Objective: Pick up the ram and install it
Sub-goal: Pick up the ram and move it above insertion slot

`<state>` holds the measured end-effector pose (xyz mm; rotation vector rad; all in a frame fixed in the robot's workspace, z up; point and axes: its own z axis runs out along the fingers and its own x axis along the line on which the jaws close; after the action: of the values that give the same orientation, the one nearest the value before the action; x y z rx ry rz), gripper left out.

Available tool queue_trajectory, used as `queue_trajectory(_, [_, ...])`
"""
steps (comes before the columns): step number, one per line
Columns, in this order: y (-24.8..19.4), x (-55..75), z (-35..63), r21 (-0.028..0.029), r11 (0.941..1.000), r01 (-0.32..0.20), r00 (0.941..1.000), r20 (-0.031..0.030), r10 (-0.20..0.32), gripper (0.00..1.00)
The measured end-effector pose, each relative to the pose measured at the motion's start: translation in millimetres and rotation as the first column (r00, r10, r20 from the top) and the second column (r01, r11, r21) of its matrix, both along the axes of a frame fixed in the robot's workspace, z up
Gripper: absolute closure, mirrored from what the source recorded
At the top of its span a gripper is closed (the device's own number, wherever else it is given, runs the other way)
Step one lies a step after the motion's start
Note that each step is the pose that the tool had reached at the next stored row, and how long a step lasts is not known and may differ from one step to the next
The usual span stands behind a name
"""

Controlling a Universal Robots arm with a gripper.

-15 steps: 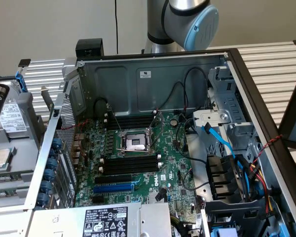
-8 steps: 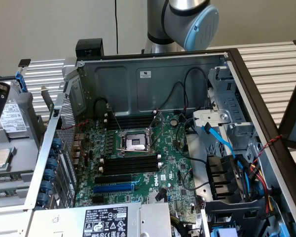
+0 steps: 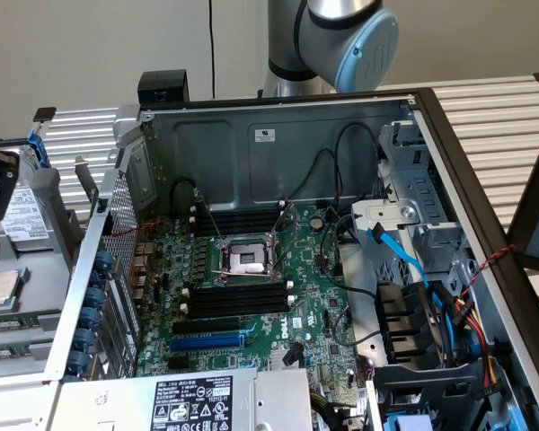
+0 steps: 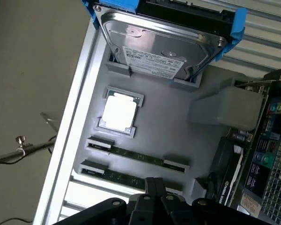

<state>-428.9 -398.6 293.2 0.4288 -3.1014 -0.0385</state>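
Two ram sticks (image 4: pixel 136 158) racked edge-up in tray (image 4: pixel 164 122) cradles, easy to pinch
hanging well above them with pincer (image 4: pixel 153 188) shut, empty

Plain beige wall (image 3: pixel 90 45), white slatted tabletop (image 3: pixel 503 117), thin black cable (image 3: pixel 212 45) down the wall, soft even light

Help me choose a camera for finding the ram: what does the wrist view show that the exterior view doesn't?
Wrist view adds: a fuller view of the two ram sticks lying in the grey tray, with the shut gripper well above them. Exterior view adds: the motherboard with its black slots and socket, and the arm. Both: the hard drive and the processor chip on that tray.
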Motion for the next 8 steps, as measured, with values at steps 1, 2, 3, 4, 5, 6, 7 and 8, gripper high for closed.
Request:
queue_trajectory(1, [0.0, 0.0, -0.8, 0.0001, 0.9998, -0.018, 0.9998, 0.0001, 0.018, 0.9])
queue_trajectory(2, [0.0, 0.0, -1.5, 0.0, 0.9994, -0.036, 0.9994, -0.0001, 0.036, 0.9])
queue_trajectory(3, [0.0, 0.0, -2.5, 0.0001, 0.9985, -0.054, 0.9985, 0.0, 0.054, 0.9])
queue_trajectory(4, [0.0, 0.0, -3.4, 0.0, 0.9974, -0.072, 0.9974, -0.0001, 0.072, 0.9])
queue_trajectory(5, [0.0, 0.0, -4.4, 0.0, 0.996, -0.09, 0.996, 0.0, 0.09, 0.9])
queue_trajectory(6, [0.0, 0.0, -5.5, 0.0, 0.994, -0.109, 0.994, 0.0, 0.109, 0.89])
queue_trajectory(7, [0.0, 0.0, -6.5, 0.0001, 0.9919, -0.127, 0.9919, 0.0001, 0.127, 0.83])
queue_trajectory(8, [0.0, 0.0, -7.4, 0.0001, 0.9896, -0.144, 0.9896, 0.0001, 0.144, 0.83])
